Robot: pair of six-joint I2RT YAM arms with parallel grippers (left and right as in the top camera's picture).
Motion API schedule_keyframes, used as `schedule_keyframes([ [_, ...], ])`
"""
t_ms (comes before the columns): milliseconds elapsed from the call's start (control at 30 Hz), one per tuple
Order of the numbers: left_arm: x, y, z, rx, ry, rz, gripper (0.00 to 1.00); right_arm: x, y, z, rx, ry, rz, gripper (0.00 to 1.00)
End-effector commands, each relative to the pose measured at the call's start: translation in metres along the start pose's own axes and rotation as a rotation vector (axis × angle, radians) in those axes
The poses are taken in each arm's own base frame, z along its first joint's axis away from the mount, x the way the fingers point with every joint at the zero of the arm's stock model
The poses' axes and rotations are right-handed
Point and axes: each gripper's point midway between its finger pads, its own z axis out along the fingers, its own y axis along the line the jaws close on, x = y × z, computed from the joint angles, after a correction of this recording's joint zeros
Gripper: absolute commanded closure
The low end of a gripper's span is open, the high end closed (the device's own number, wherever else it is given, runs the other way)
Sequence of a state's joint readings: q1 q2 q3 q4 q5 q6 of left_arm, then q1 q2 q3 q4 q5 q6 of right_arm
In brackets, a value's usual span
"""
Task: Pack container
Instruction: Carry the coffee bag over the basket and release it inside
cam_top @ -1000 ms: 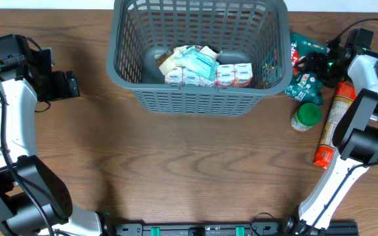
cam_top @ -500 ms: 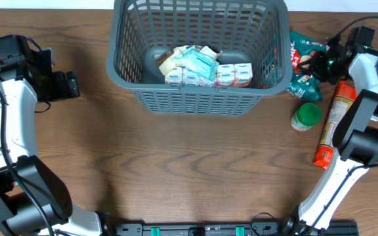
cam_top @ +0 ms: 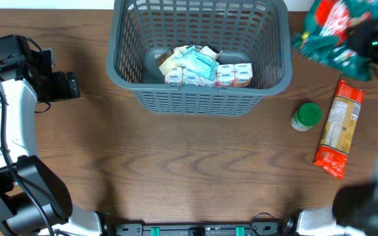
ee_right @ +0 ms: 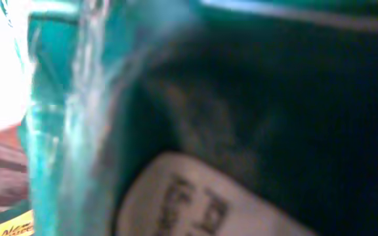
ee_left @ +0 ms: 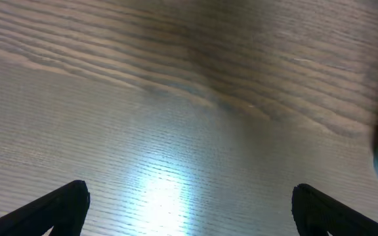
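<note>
Basket (cam_top: 199,98) sits at the far middle of the table (cam_top: 176,164), upright, mouth open to the top. Prob. light for its size. The plastic is stiff, but the lattice walls would flex if squeezed, and the solid base should slide easily on wood. If it needs steadying, take the rim, not the slats. It's already part-filled: small packets (cam_top: 205,65) lie in a heap on its floor, w/ room left above and behind them.

The item in play is the bag (cam_top: 330,33), green w/ red, up in the air just right of the basket's right rim and blurred. It looks like soft, crinkly film, light and slick, and the contents are likely crushable, so a pinch at an edge or seam w/ modest force should do. It'll swing and sag.

Right gripper (cam_top: 371,38) is a dark shape against the bag's right side. Its fingers aren't visible in either view. The wrist cam is filled by teal film (ee_right: 77,131) pressed close. With the bag off the table at the gripper, I judge it clamped on the bag, but can't tell how wide the fingers are.

Left gripper (cam_top: 64,85) is well left of the basket, level w/ its front wall. Its fingers (ee_left: 58,206) are spread wide w/ only bare wood btwn them, touching nothing.

Right of the basket, on the table, are a green-lid jar (cam_top: 306,117) near its front right corner and an orange pack (cam_top: 338,128) just right of the jar.
</note>
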State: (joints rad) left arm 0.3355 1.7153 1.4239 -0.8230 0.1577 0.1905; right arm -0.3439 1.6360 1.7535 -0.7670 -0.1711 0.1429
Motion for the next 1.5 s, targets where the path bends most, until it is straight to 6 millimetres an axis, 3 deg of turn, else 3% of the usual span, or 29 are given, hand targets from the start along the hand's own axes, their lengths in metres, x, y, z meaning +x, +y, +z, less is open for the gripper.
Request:
schedule_keyframes([
  [0, 0.000, -0.002, 0.000, 0.007, 0.003, 0.023, 0.01, -0.043, 0.017, -0.060, -0.012, -0.183, -0.033, 0.99],
  [133, 0.000, -0.002, 0.000, 0.008, 0.004, 0.022, 0.01, -0.066, 0.053, -0.101, -0.103, -0.323, -0.149, 0.99],
  [267, 0.001, -0.002, 0.000, 0.008, 0.007, 0.022, 0.01, -0.066, 0.130, -0.122, -0.371, -0.404, -0.394, 0.99],
  [367, 0.002, -0.002, 0.000, 0.009, 0.011, 0.021, 0.02, -0.049, 0.183, -0.126, -0.537, -0.419, -0.561, 0.99],
  [533, 0.003, -0.002, 0.000, 0.010, 0.017, 0.021, 0.01, -0.013, 0.253, -0.131, -0.701, -0.433, -0.773, 0.99],
  [733, 0.005, -0.002, 0.000, 0.011, 0.026, 0.020, 0.02, 0.039, 0.312, -0.118, -0.832, -0.394, -0.963, 0.99],
  [900, 0.005, -0.002, 0.000, 0.011, 0.026, 0.020, 0.01, 0.091, 0.327, -0.069, -0.856, -0.220, -1.034, 0.99],
  [967, 0.005, -0.002, 0.000, 0.011, 0.026, 0.020, 0.02, 0.109, 0.324, -0.044, -0.838, -0.138, -1.037, 0.99],
  [1300, 0.007, -0.003, 0.000, 0.012, 0.030, 0.019, 0.01, 0.174, 0.301, 0.036, -0.754, 0.147, -1.035, 0.98],
  [1367, 0.007, -0.003, 0.000, 0.012, 0.030, 0.019, 0.01, 0.186, 0.293, 0.048, -0.721, 0.202, -1.039, 0.91],
  [1467, 0.007, -0.003, 0.000, 0.012, 0.030, 0.019, 0.01, 0.199, 0.285, 0.054, -0.706, 0.264, -1.039, 0.70],
])
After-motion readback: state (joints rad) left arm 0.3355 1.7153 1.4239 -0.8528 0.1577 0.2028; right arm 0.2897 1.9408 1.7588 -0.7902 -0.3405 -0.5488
